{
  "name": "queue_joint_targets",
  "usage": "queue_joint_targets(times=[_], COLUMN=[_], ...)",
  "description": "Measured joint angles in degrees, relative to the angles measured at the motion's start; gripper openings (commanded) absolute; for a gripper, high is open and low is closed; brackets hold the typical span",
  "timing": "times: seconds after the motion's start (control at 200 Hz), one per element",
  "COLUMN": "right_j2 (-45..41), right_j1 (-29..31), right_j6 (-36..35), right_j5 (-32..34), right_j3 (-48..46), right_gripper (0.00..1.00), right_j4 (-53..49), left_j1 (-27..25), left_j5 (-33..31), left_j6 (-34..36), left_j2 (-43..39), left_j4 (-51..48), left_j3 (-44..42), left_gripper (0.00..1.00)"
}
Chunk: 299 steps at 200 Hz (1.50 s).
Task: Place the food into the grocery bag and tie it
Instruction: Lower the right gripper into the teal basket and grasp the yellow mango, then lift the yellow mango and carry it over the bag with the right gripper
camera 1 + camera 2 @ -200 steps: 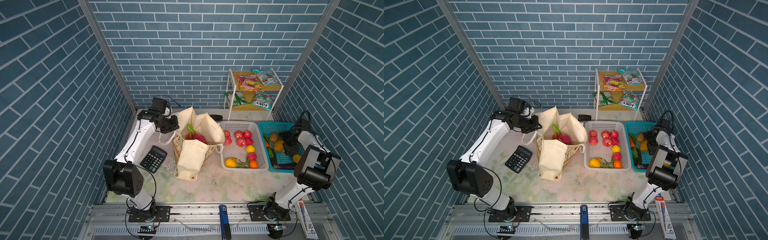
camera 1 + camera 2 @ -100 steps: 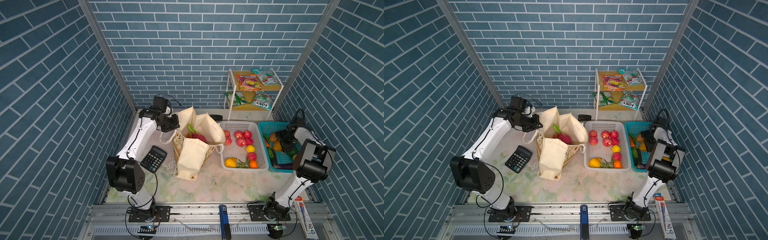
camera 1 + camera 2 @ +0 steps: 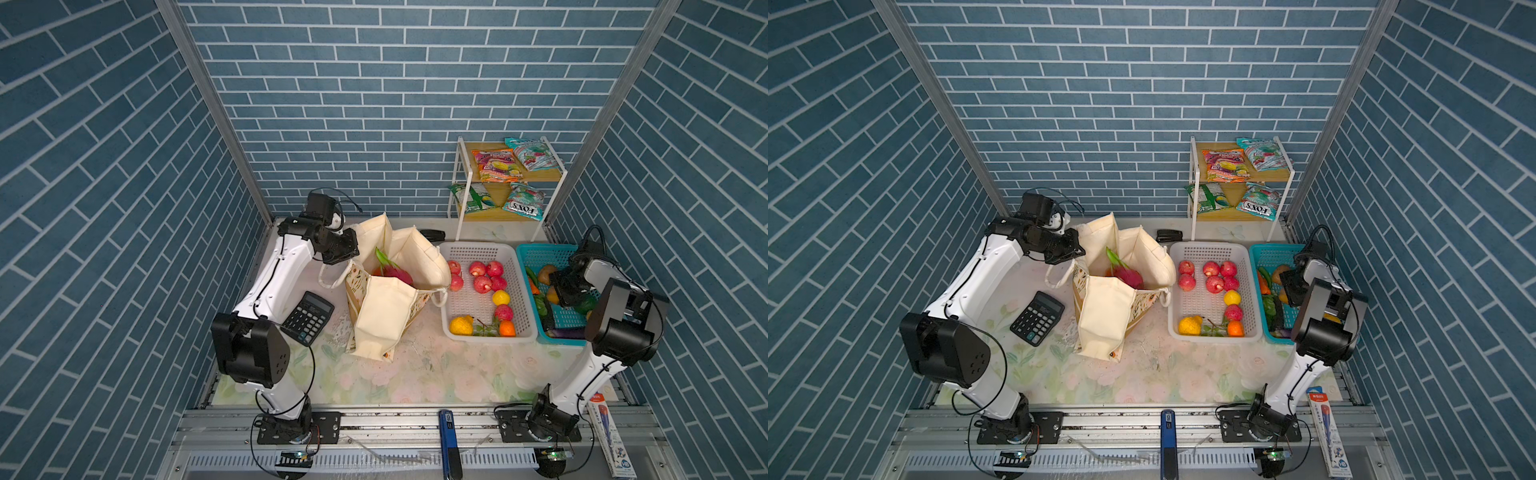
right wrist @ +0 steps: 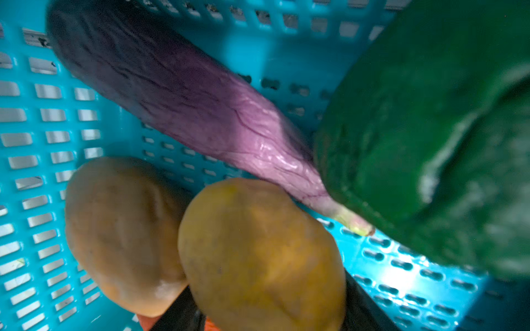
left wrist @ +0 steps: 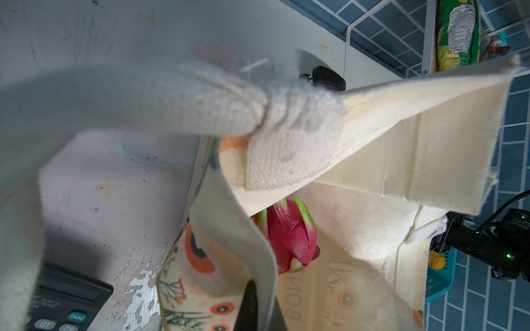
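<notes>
**Holding the bag mouth while reaching into the teal basket**

Shows the left gripper (image 3: 348,261) pinched tight on the rim of the grocery bag (image 3: 386,320), on the side away from the white basket (image 3: 478,246), with canvas folded over one finger (image 5: 248,309) in the left wrist view. Presents the mouth gaping upward, with a dragon fruit (image 5: 289,238) already inside and one long flap draped down the front wall. Locates the white basket just beside the grocery bag, and the teal basket (image 3: 540,248) beyond that, well apart from the grocery bag. Places the right gripper (image 3: 559,293) low inside the teal basket, fingers set either side of a yellow-brown round item (image 4: 258,252), next to a second brown item (image 4: 123,229), a purple aubergine (image 4: 200,109) and a green pepper (image 4: 430,143). Cannot confirm from any view a firm pinch on that item, as against jaws merely straddling it. Puts the snack packets (image 3: 498,164) on a rack behind the grocery bag, well apart from it.

Risks a slip on lifting, given a smooth rounded skin and a hold low on its curve. Risks dragging the second brown item along, through one finger wedged between the two. Risks a miss at delivery, with the draped flap and slumped walls narrowing the mouth, and collapse likely upon any loss of the left pinch. Risks toppling the grocery bag through too hard a pull on the rim.
</notes>
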Motion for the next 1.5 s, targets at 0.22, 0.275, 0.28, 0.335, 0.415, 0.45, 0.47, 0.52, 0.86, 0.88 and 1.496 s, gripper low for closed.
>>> queue_joint_targets(times=[0.22,0.275,0.28,0.335,0.415,0.45,0.47,0.52,0.86,0.88,1.496], right_j2=[0.00,0.00,0.00,0.00,0.00,0.00,0.00,0.00,-3.76,-4.26,-24.87], right_j1=[0.02,0.02,0.02,0.02,0.02,0.02,0.02,0.02,0.37,0.44,17.18], right_j6=[-1.20,-2.05,-2.05,-2.82,-3.67,-3.98,-4.31,-4.66,-6.80,-7.10,-17.31], right_j5=[2.49,2.99,3.02,3.41,3.74,3.85,3.87,3.91,-0.70,-1.05,-1.29], right_j3=[0.20,0.26,0.26,0.26,0.26,0.26,0.26,0.26,0.94,0.98,9.03], right_gripper=[0.74,0.72,0.72,0.69,0.64,0.61,0.58,0.51,0.33,0.33,0.32], right_j4=[-1.57,-1.88,-1.88,-1.97,-1.90,-1.84,-1.79,-1.66,-1.38,-1.49,-10.67], left_j1=[0.00,-0.02,-0.02,-0.04,-0.09,-0.09,-0.11,-0.11,-0.15,-0.15,-0.15], left_j5=[-0.26,-0.28,-0.28,-0.33,-0.44,-0.46,-0.46,-0.50,-0.68,-0.68,-0.63], left_j6=[0.04,0.07,0.09,0.15,0.35,0.42,0.48,0.63,1.07,1.07,1.42], left_j2=[0.00,0.00,0.00,0.00,-0.04,-0.04,-0.04,-0.04,0.04,0.09,1.11], left_j4=[-0.46,-0.61,-0.61,-0.70,-0.94,-0.96,-1.03,-1.18,-3.43,-3.54,-4.31], left_j3=[0.37,0.50,0.52,0.66,0.76,0.79,0.83,0.98,3.80,4.02,5.25], left_gripper=[0.00,0.00,0.00,0.00,0.00,0.00,0.00,0.00,0.00,0.00,0.00])
